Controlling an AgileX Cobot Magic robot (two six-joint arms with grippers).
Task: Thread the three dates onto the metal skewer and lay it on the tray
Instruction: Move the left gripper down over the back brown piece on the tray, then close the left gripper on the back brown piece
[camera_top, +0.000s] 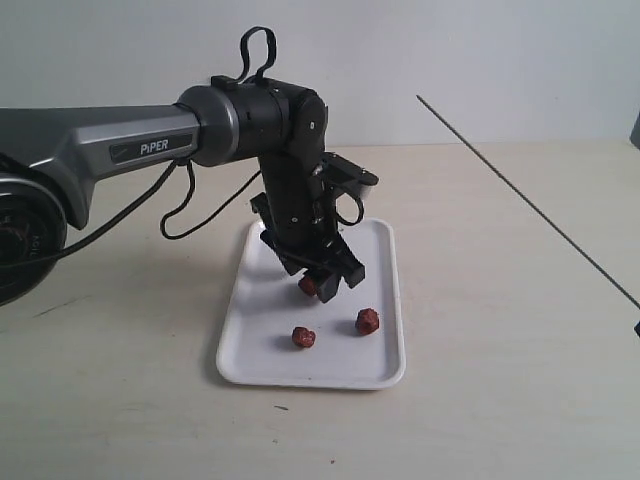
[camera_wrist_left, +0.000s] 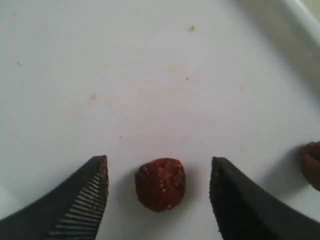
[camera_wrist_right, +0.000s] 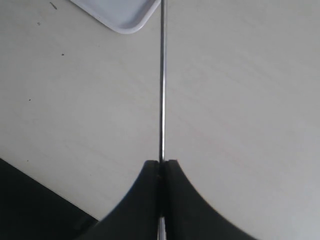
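Three reddish-brown dates lie on the white tray (camera_top: 388, 300). One date (camera_top: 308, 287) (camera_wrist_left: 160, 183) sits on the tray floor between the fingers of my left gripper (camera_top: 326, 279) (camera_wrist_left: 159, 162), which is open, with a gap on each side of the date. The other two dates (camera_top: 303, 337) (camera_top: 367, 321) rest nearer the tray's front; one of them (camera_wrist_left: 312, 164) shows at the edge of the left wrist view. My right gripper (camera_wrist_right: 161, 164) is shut on the thin metal skewer (camera_wrist_right: 161, 90) (camera_top: 520, 195), which slants up through the air right of the tray.
The tray's rim (camera_wrist_left: 306, 16) shows in the left wrist view, and one tray corner (camera_wrist_right: 122, 15) in the right wrist view. Beige tabletop (camera_top: 500, 380) surrounds the tray. The left arm's body and black cables (camera_top: 195, 215) hang over the tray's back left.
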